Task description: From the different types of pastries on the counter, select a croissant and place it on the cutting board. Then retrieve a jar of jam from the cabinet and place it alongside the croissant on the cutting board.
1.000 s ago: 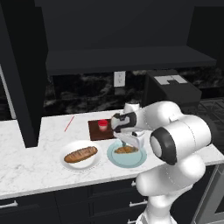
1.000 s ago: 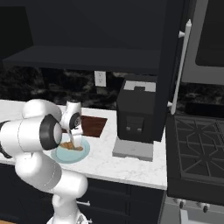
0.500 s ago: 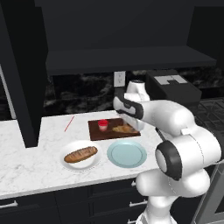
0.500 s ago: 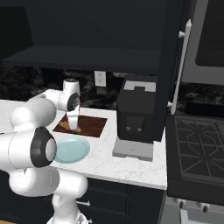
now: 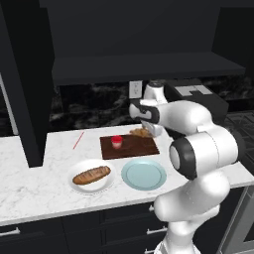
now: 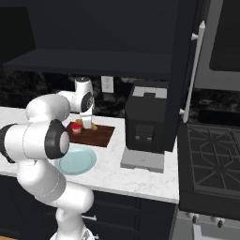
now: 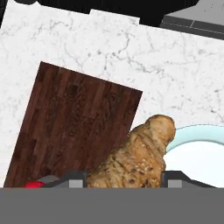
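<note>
I am holding the croissant point(image 7: 139, 155) clamped in the gripper point(image 7: 124, 177), hanging above the far right edge of the cutting board point(image 5: 130, 147) (jam jar point(image 5: 116, 141) sitting on its left part), with the pale blue plate point(image 5: 144, 174) near it.

The gripper point(image 7: 124, 175) is carrying the croissant point(image 7: 136, 159) clamped between its jaws, having lifted it off the pale blue plate point(image 5: 144, 174), which now lies bare. The arm is swinging rearward, bringing the cutting board point(image 7: 74, 127) beneath and ahead of the jaws.
</note>
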Tool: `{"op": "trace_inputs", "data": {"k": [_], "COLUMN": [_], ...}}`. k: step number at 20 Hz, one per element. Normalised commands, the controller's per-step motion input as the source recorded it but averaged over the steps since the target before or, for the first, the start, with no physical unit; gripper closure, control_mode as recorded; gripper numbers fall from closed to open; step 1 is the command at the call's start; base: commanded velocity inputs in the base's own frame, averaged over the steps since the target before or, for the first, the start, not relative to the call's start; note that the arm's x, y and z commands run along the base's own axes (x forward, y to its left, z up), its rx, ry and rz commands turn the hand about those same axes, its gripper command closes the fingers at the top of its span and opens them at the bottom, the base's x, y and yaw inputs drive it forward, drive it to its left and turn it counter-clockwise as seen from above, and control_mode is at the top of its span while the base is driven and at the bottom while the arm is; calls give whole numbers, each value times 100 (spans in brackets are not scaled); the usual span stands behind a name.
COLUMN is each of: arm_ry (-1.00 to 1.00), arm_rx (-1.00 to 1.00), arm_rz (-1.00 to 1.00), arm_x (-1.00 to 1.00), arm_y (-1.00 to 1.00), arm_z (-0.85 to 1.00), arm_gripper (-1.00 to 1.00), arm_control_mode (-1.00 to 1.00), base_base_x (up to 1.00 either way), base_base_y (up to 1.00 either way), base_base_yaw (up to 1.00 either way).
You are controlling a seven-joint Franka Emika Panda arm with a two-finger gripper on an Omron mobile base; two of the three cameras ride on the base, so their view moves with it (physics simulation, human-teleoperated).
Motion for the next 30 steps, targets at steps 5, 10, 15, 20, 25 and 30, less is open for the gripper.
{"op": "trace_inputs", "data": {"k": [5,10,15,20,25,30], "arm_ry": [0,0,-7,-6,5,2], "arm_rx": [-1,4,-6,-10,-2,-11], "arm_rz": [0,0,0,0,0,0], "arm_x": [23,2,33,10,24,53], "arm_y": [0,0,-11,-6,0,0], "arm_z": [-52,-14,-25,-32,-34,-52], "arm_gripper": [100,100,100,100,100,100], "arm_control_mode": [-100,-100,-100,-100,-100,-100], "base_base_x": [0,0,0,0,0,0], "base_base_y": [0,0,0,0,0,0], "base_base_yaw": [0,0,0,0,0,0]}}
